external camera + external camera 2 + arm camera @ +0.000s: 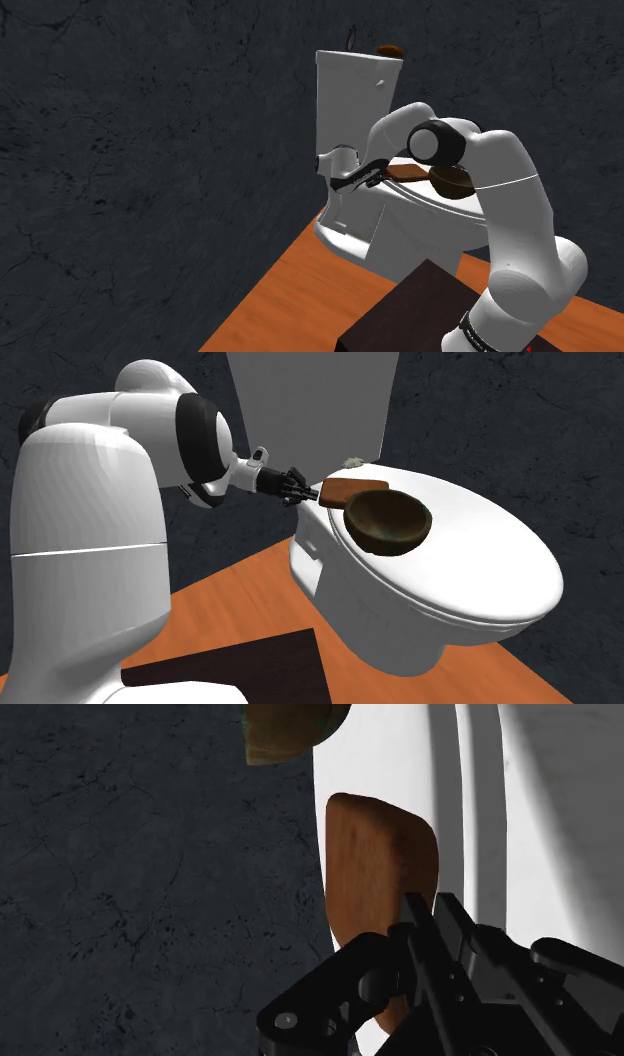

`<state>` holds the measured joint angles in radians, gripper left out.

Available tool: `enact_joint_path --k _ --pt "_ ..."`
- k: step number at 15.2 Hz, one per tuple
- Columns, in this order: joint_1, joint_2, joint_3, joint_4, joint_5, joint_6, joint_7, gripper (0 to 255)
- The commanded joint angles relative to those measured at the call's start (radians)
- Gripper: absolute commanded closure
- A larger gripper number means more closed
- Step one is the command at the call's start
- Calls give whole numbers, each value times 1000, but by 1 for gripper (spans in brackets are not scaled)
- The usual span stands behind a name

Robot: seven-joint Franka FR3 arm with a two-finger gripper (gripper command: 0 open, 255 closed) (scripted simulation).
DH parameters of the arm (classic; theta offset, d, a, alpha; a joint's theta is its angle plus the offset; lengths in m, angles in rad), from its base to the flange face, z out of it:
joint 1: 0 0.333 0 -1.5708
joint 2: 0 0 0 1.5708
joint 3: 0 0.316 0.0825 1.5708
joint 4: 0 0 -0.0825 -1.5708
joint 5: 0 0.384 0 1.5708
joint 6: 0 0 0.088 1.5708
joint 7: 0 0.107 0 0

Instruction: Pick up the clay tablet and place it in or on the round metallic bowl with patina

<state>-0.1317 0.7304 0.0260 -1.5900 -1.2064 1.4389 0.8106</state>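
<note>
So there I was, arm stretched out level over a closed toilet lid (480,562), my gripper (305,490) right up against the short end of the tablet (355,489). In the second exterior view the hand was at the tablet's 9 o'clock. The tablet itself was a flat reddish-brown slab near the back of the lid, with the tank (350,90) up at its 12 o'clock. Honestly, I couldn't tell whether I'd clamped on it or was just parked against it, since the hand's own bulk covered that end in the wrist view.

The bowl (390,520), dark brown with greenish patches inside, was at the tablet's 4 o'clock and right beside it, maybe touching. I couldn't tell for sure.

Here's what worried me:
- I only had the very end of a thin slab. If my hold was shallow, I figured the far end would droop or the whole thing would twist out as I lifted.
- With the bowl that close, a sloppy lift or swing could clip its rim. The lid looked smooth and domed, so a nudged bowl might well skate toward the edge.
- The tablet looked about as long as the bowl is wide, so dropped off-centre it could catch the rim, tip the bowl, or slide right off.
</note>
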Motion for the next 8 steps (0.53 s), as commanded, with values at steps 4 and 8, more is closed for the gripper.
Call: enact_joint_path --k 4,8 --pt "-18 -2 -18 3 5 -20 -8 255" --pt "12 -66 5 -119 -37 25 20 0"
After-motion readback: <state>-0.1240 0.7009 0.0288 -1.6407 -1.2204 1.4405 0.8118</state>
